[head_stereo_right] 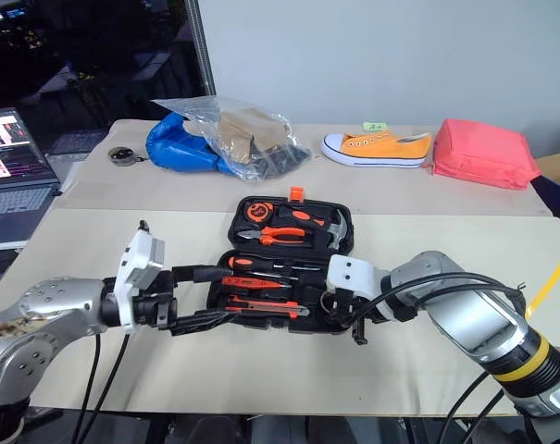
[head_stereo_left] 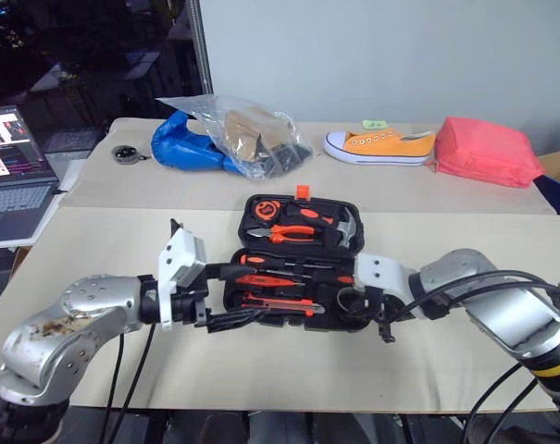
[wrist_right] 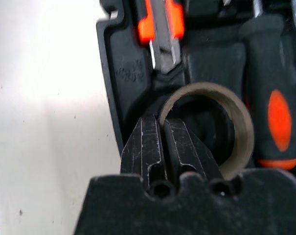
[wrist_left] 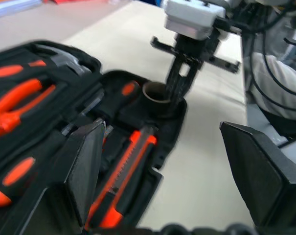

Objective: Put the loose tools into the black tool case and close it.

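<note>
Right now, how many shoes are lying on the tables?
1: an orange sneaker on the far table, between the clear plastic bag and the pink pouch. Another may be hidden behind the bags.

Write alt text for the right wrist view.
The right gripper, its fingers shut, rests at the rim of a small tape roll seated in the open black tool case, beside a utility knife and a black-and-orange screwdriver handle.
</note>
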Robot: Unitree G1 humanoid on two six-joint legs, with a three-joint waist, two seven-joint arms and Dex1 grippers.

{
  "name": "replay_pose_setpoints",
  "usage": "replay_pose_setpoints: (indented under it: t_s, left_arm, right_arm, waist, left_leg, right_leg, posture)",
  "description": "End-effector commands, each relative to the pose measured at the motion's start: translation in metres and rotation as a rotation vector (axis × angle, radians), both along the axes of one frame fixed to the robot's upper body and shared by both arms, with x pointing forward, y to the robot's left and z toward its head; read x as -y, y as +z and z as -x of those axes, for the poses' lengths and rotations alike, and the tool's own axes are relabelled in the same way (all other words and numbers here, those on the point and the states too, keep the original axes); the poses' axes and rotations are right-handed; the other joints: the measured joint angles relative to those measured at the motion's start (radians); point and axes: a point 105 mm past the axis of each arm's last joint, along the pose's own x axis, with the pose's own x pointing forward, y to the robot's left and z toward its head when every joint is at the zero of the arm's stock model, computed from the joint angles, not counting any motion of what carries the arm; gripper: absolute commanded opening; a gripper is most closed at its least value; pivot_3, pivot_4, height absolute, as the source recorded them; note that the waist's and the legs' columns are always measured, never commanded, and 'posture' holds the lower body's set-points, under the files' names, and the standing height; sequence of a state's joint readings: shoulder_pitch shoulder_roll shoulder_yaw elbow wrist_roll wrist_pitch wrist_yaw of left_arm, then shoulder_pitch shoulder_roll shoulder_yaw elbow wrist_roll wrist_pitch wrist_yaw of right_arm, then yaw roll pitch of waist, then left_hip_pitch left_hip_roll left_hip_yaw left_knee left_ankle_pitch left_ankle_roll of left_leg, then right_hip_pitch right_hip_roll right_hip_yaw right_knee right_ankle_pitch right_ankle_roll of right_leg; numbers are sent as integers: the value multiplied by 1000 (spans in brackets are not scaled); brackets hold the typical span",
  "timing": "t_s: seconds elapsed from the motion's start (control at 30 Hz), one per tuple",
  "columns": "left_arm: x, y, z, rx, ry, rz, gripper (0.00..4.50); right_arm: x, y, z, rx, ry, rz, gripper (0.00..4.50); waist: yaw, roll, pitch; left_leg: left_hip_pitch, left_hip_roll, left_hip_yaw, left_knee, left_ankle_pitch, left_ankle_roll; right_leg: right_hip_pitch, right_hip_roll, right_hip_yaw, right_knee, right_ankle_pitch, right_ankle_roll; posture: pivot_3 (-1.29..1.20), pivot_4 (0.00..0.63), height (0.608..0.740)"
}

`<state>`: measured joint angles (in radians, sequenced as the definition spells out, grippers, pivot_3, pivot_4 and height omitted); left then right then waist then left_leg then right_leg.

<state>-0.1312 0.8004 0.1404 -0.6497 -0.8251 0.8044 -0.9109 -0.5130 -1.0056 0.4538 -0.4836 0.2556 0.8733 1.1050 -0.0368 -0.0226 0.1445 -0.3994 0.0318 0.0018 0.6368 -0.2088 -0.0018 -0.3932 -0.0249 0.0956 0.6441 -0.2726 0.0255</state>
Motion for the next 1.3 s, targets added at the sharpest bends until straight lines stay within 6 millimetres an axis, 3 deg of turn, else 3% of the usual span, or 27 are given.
replay_pose_setpoints:
  t_s: [0.03,0.07,0.1,0.23,0.3,0.53,0.67,0.9,1.13,1.3]
  left_arm:
    - [-7,9,10,55,-39,-22,4012]
    - [-9,9,9,56,-38,-29,4012]
    - [-10,8,9,58,-38,-36,4012]
    - [-14,6,4,64,-30,-45,4012]
    - [-16,5,2,61,-13,-38,4012]
    - [-21,-2,-7,51,33,-22,4012]
    - [-19,-3,-12,58,36,-22,4012]
    - [-16,-1,-15,57,26,-22,4012]
    - [-14,0,-12,49,26,-21,4012]
    - [-13,1,-11,46,26,-20,4012]
  right_arm:
    - [9,-9,3,-28,13,60,35]
    - [10,-10,2,-33,13,68,35]
    - [12,-12,2,-40,16,75,736]
    - [7,-9,7,-58,28,33,1965]
    - [1,2,5,-42,14,-34,2628]
    - [-6,31,23,-87,52,-196,2628]
    - [-7,23,28,-101,52,-178,2628]
    - [0,4,13,-61,-23,-108,2628]
    - [-6,26,19,-64,15,-188,2628]
    - [-4,28,10,-35,-34,-196,2628]
  waist:
    - [0,0,0]
    - [2,0,0]
    - [6,0,0]
    - [19,0,0]
    - [23,0,0]
    - [21,0,0]
    - [20,0,0]
    - [16,0,0]
    - [17,0,0]
    - [16,0,0]
  left_leg:
    - [0,0,0,0,0,0]
    - [0,0,0,0,0,0]
    - [1,0,0,0,0,0]
    - [3,0,0,1,0,0]
    - [2,0,0,0,0,0]
    - [-5,0,0,-3,0,0]
    - [-6,0,0,-2,0,0]
    - [-4,1,1,0,1,0]
    - [0,1,1,1,1,0]
    - [-1,1,1,0,1,0]
  right_leg:
    - [0,0,0,0,0,-1]
    - [0,0,-1,0,0,-1]
    - [0,0,-1,1,0,-1]
    - [3,0,-1,-1,-4,6]
    - [3,0,-1,-1,-5,6]
    - [-6,1,-2,1,-1,-2]
    - [-8,1,-1,3,0,-3]
    - [-8,4,0,3,-1,-2]
    - [-3,4,0,3,-1,-1]
    - [-3,4,0,3,-1,-2]
  posture:
    - [0,150,740]
    - [0,150,740]
    - [0,150,740]
    - [0,150,740]
    - [0,150,740]
    - [0,150,740]
    - [0,150,740]
    - [0,150,740]
    - [0,150,740]
    - [0,150,740]
